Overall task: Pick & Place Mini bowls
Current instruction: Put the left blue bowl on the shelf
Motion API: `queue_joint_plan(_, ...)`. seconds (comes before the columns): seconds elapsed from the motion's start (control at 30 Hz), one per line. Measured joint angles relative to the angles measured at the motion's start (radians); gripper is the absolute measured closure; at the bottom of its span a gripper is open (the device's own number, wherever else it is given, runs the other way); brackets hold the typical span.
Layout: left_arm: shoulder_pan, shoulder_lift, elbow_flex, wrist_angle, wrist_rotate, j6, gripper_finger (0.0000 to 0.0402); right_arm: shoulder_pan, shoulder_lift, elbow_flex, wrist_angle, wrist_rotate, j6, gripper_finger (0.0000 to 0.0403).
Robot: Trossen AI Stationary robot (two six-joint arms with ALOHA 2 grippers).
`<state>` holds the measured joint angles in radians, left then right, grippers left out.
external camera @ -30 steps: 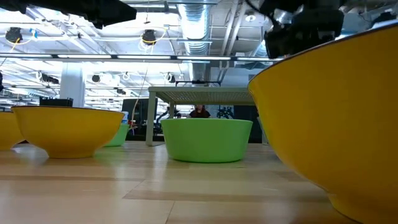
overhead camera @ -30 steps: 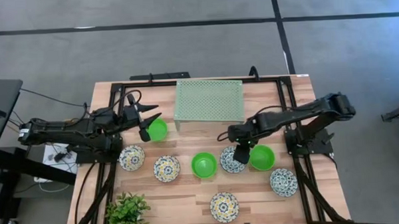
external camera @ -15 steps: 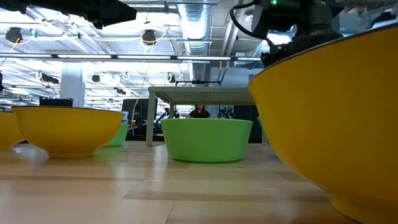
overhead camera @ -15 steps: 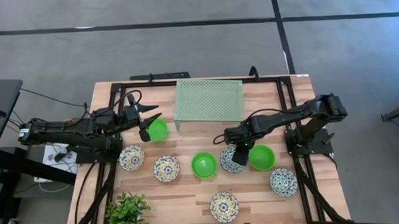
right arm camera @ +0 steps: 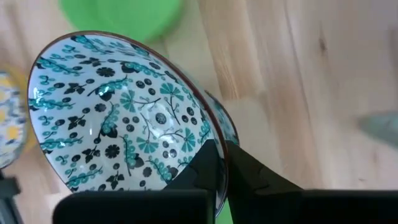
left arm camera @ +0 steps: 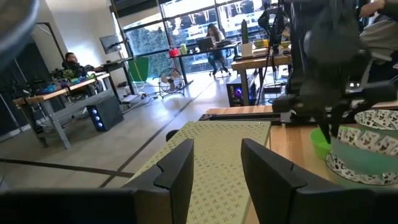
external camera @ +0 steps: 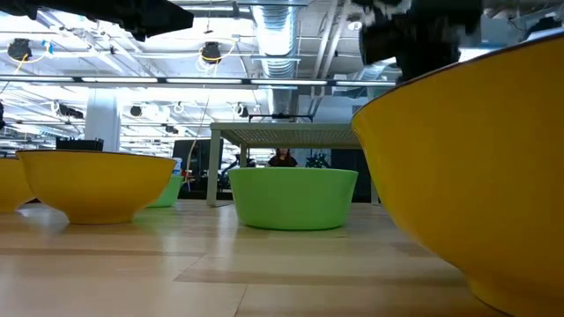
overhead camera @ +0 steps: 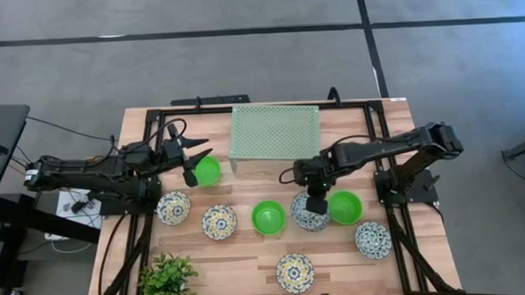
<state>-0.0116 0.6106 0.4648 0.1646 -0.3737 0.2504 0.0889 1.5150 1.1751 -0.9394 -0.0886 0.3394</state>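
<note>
Mini bowls stand spread over the wooden table (overhead camera: 249,253): three plain green ones (overhead camera: 267,216) (overhead camera: 344,207) (overhead camera: 207,171) and several floral ones (overhead camera: 220,222). My right gripper (right arm camera: 219,149) points steeply down and is shut on a white bowl with a blue-green floral inside (right arm camera: 124,112), also seen in the high view (overhead camera: 309,216). My left gripper (left arm camera: 217,155) hovers open and level at the table's left, above the far-left green bowl, with nothing between its fingers. My right gripper pinches the floral bowl's rim (right arm camera: 208,134), one finger (right arm camera: 202,165) inside the bowl and one (right arm camera: 249,171) outside. The fingers come from above, slanting down onto the far side of the rim (overhead camera: 314,202). The bowl hangs tilted, held side up; whether it is clear of the table I cannot tell.
A pale green perforated rack (overhead camera: 274,132) stands at the far middle, ahead of my left gripper. A small leafy plant (overhead camera: 166,278) sits at the near left corner. A green bowl lies close beside the held bowl on its right. Black frame rails (overhead camera: 381,161) run along the table's sides.
My right gripper has taken hold of the floral bowl's rim and risen a little. The bowl now sits tipped, its held side raised, where before it lay nested in another floral bowl.
</note>
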Motion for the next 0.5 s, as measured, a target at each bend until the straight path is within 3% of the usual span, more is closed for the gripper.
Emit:
queue_joint_plan(0.13,0.000,0.000,0.000,0.000,0.000,0.000,0.0270,-0.034,-0.001,0.111,-0.074,0.014,-0.099,0.0397)
queue_joint_plan(0.5,0.000,0.000,0.000,0.000,0.000,0.000,0.0270,-0.259,-0.001,0.405,-0.190,0.227,-0.368,0.0396)
